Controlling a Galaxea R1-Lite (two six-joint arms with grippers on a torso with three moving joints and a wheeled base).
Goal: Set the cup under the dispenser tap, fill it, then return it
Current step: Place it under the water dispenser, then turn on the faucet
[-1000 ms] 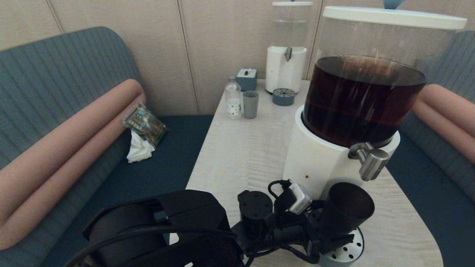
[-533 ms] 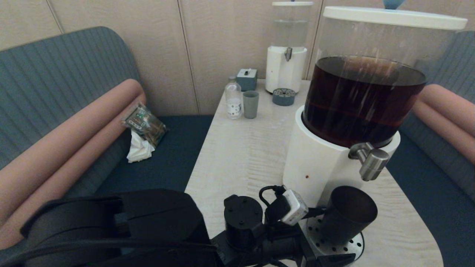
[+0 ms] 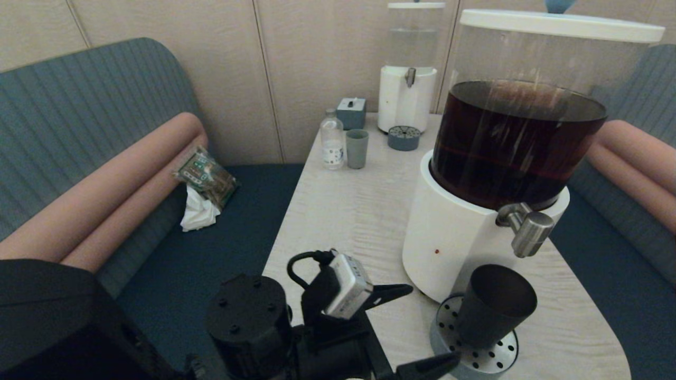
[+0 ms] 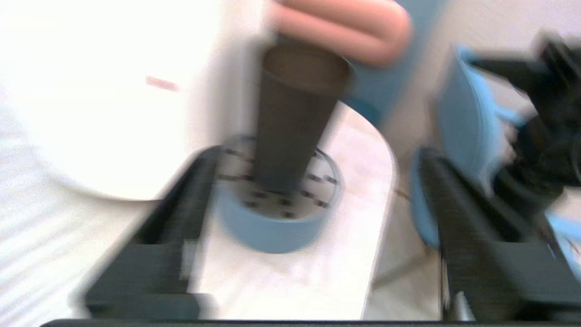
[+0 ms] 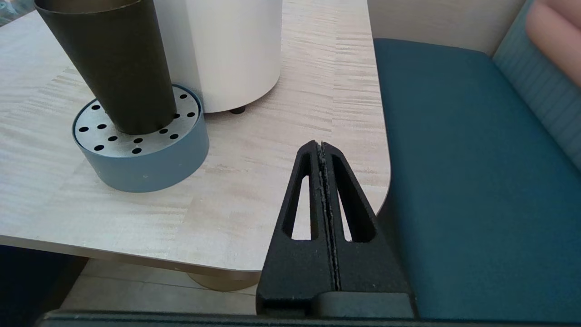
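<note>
Cup is parked on the round perforated drip tray near the table's front right corner, right against the white base of the big dispenser, roughly under the dispenser tap, which hangs well above its rim. It stands free, nothing touching it.

Left gripper is just beside the tray toward the table's front edge, fingers spread wide with nothing between them. In the left wrist view the cup sits ahead of that gap. Right gripper hangs off the table's front right corner, over the seat, fingers pressed flat together, looks idle.

Handling guess: matte black tumbler, no handle, tapered, so it's probably light and stiff while empty, and I can't tell if anything's in it yet. Matte finish should grip okay, but the taper means a squeeze low down could let it ride upward. I'd grab around the middle, from the side. Once it's full it'll be top-heavy and sloshy, so keep it upright and go slow.

Table is pale wood grain, smooth, rounded corners. At the far edge there's a slimmer clear-liquid dispenser, a grey-green tumbler and a small bottle. Booth setup: teal bench seats with pinkish bolsters either side, beige panel wall behind.
</note>
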